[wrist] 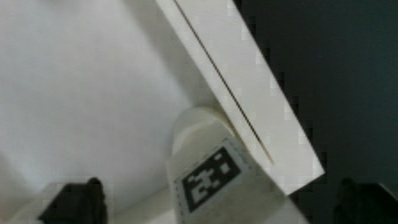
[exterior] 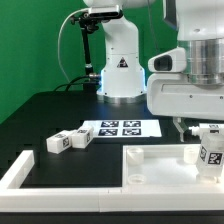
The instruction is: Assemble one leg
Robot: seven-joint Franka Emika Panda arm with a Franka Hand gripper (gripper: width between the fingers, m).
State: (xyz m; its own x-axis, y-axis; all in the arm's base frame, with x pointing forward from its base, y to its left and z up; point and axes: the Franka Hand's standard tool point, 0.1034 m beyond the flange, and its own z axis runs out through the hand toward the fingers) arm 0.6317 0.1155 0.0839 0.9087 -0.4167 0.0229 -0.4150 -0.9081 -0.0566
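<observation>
Tool [wrist: 217,203] spread wide, dark fingertips [wrist: 79,200] flanking smooth white rectangular leg [wrist: 199,140], black-and-white square tag [wrist: 214,178] on it

Exterior camera low, facing white robot base [exterior: 120,70]. Wrist camera close, downward. Both show small white tagged plastic post [exterior: 208,150] [wrist: 214,170].

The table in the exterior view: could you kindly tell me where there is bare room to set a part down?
Free: the black table to the exterior view's left of the marker board, behind the two lying legs; also the patch between those legs and the white panel. Crowded: the exterior view's right, where the open end effector straddles an upright leg.
</observation>
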